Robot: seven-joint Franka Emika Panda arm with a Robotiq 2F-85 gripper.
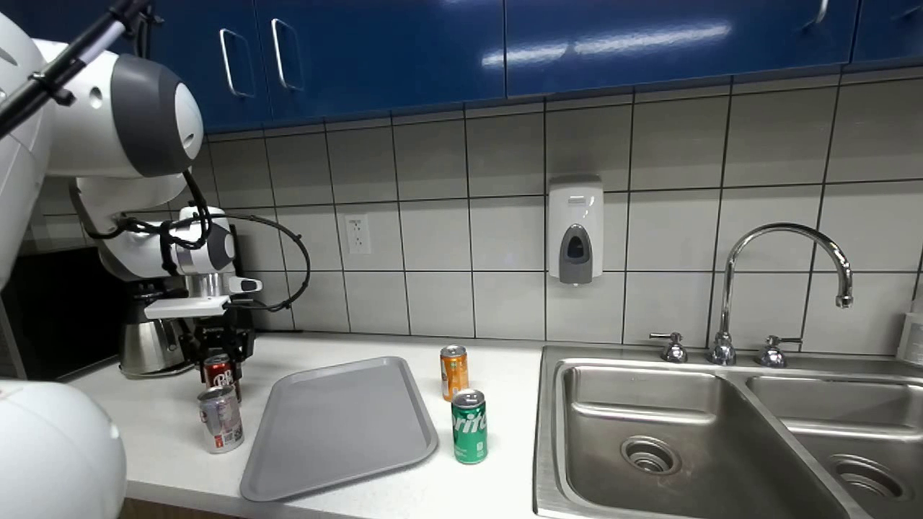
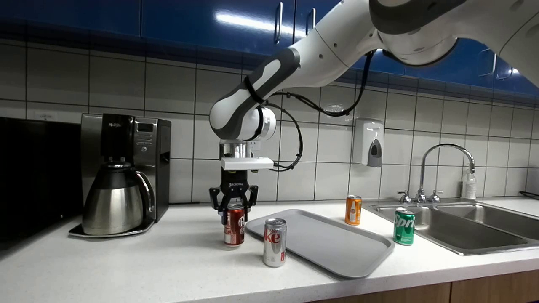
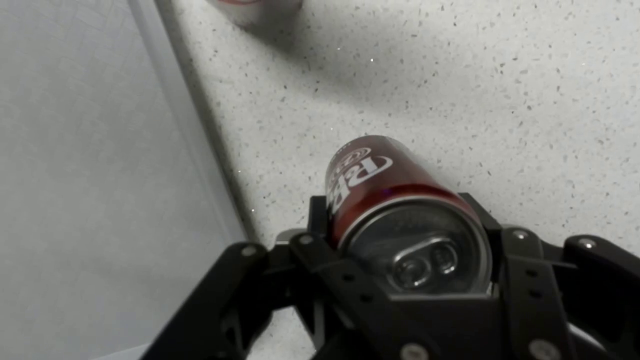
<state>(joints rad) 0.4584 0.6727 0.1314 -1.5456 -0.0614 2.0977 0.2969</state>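
Note:
My gripper (image 2: 235,214) points straight down with its fingers against both sides of a dark red Dr Pepper can (image 2: 234,232). In the wrist view the gripper (image 3: 398,212) is shut on the upper part of this can (image 3: 380,170), lid and tab facing the camera. The can is upright, its base at or very near the counter; I cannot tell if it is lifted. A silver Diet Coke can (image 2: 275,244) stands close by, nearer the counter's front edge; only its base (image 3: 260,9) shows in the wrist view. A grey tray (image 1: 346,418) lies beside both cans.
An orange can (image 1: 454,375) and a green Sprite can (image 1: 469,432) stand beyond the tray, near the steel sink (image 1: 551,432). A coffee maker (image 2: 163,168) with a steel carafe (image 2: 113,210) stands behind the gripper. Blue cabinets (image 1: 382,50) hang above.

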